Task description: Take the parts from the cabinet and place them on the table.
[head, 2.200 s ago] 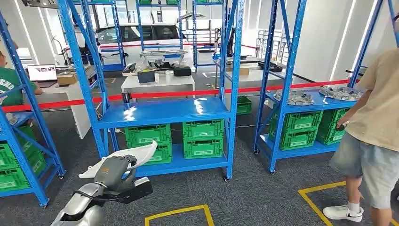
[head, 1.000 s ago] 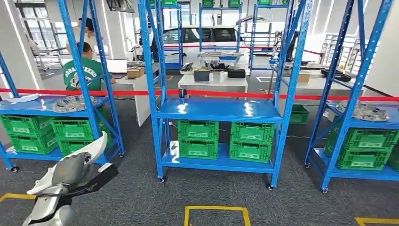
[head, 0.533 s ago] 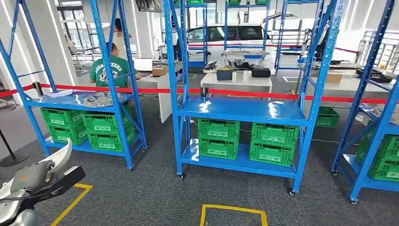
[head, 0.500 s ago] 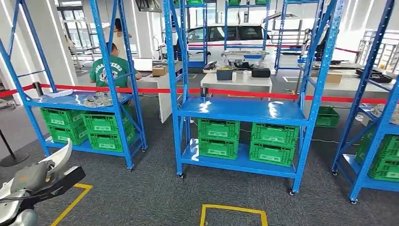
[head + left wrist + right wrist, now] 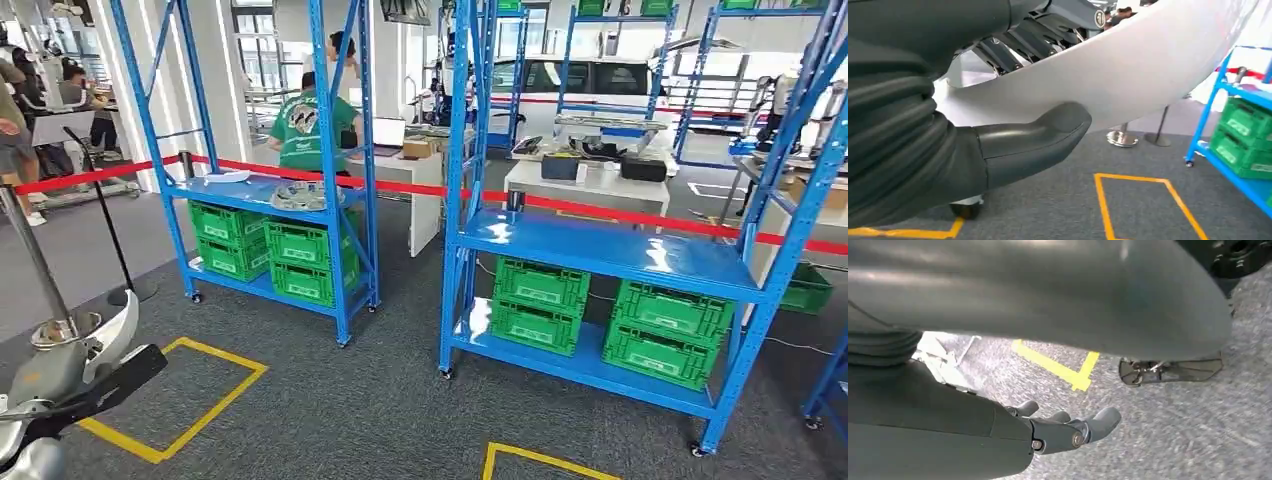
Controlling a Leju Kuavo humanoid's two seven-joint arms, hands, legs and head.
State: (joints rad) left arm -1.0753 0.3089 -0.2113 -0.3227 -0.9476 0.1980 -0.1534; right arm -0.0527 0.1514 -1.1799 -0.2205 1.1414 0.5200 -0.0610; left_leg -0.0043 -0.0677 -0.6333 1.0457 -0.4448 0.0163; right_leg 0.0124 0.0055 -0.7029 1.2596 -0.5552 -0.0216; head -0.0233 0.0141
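Observation:
My left hand [image 5: 48,375] sits at the lower left of the head view and grips a long, curved white part [image 5: 116,335]. In the left wrist view the thumb [image 5: 1038,137] presses under the white part [image 5: 1138,75], with the dark fingers [image 5: 1013,47] wrapped over its far side. My right hand [image 5: 1063,430] hangs over grey carpet with its fingers loosely extended and nothing in them. A blue rack [image 5: 335,150] on the left holds metal parts [image 5: 298,196] on its shelf. White tables [image 5: 590,185] stand behind the red barrier tape.
A second blue rack [image 5: 610,250] with green crates [image 5: 540,300] stands ahead to the right. Yellow floor squares [image 5: 175,400] mark the carpet. A stanchion post [image 5: 35,260] rises close on my left. People [image 5: 305,120] are at the back behind the tape.
The camera has swung left, so the racks slid to the right in the picture and a stanchion came into view. My left hand still holds the white part.

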